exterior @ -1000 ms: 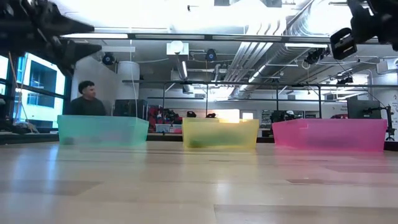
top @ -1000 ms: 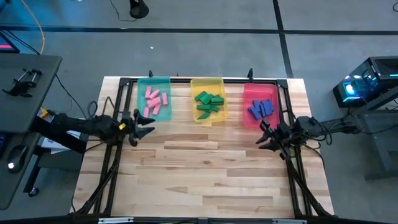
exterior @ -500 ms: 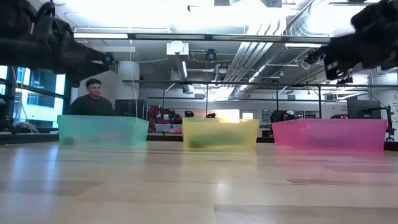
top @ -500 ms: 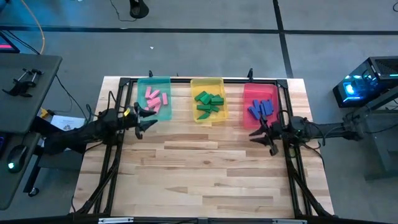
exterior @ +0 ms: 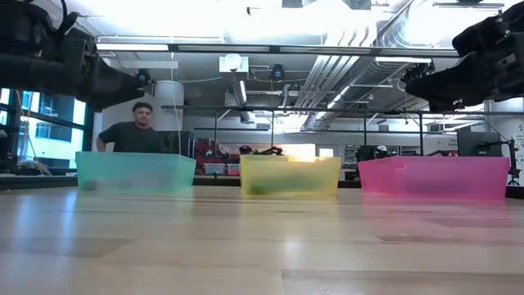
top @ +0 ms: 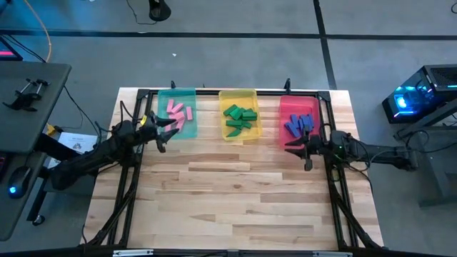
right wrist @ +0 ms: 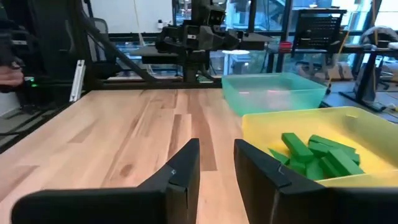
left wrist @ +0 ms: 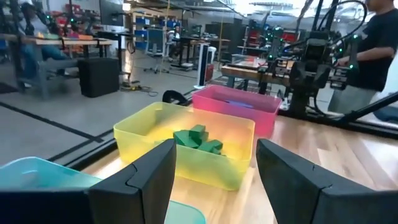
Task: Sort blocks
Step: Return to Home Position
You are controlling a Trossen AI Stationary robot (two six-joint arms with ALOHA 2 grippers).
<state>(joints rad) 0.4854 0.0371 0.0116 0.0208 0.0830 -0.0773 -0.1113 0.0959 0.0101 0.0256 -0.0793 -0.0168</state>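
Three trays stand in a row at the table's far edge. The teal tray holds pink blocks, the yellow tray holds green blocks, and the red tray holds blue blocks. My left gripper hangs open and level over the teal tray's near left corner, with nothing between its fingers. My right gripper hangs level just near of the red tray; a narrow gap shows between its fingers, and nothing is in it.
Bare wood fills the table's near half. Black frame rails run along the left side and the right side. A person stands behind the teal tray, and another person stands beyond the right arm.
Both arms have swung toward the table's far edge. My left gripper has gone from the bare wood to the teal tray's near corner and has rolled. My right gripper has sunk, levelled out and moved toward the red tray's near edge. No block has moved.
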